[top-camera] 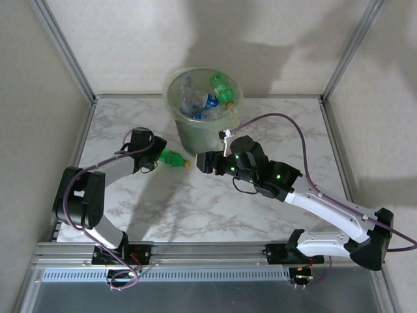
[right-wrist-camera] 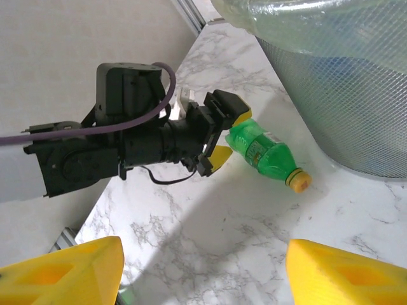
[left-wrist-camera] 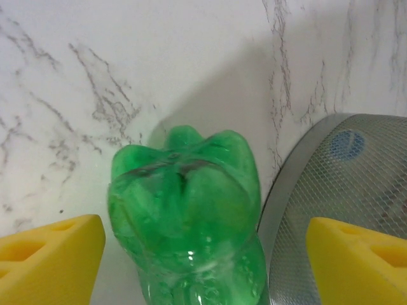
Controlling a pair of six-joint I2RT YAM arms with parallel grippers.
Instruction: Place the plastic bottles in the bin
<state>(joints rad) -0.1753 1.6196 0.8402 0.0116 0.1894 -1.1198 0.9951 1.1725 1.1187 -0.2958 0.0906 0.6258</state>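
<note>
- While several plastic bottles [top-camera: 205, 101] already lie inside the bin [top-camera: 195, 134], one green bottle [top-camera: 172, 158] lies on its side on the marble table [top-camera: 195, 208]. It is just beside the bin's near left wall, with its yellow cap [right-wrist-camera: 297, 181] pointing toward our right arm.
- We judge the step in hand to be the pick-up of this bottle. Our left gripper [top-camera: 151, 158] sits at the base end with its jaws apart.
- From the left wrist we see one of the yellow pads [left-wrist-camera: 51, 254] on each side of the base, with a gap between pad and plastic.
- The next move, as we judge it, calls for closing on the base. The bottle then has to be lifted high enough to clear the bin's tall rim before we carry it over and let go.
- Our right gripper [top-camera: 203, 162] hovers near the cap end, close to the bin wall, with its jaws wide and nothing between them.
</note>
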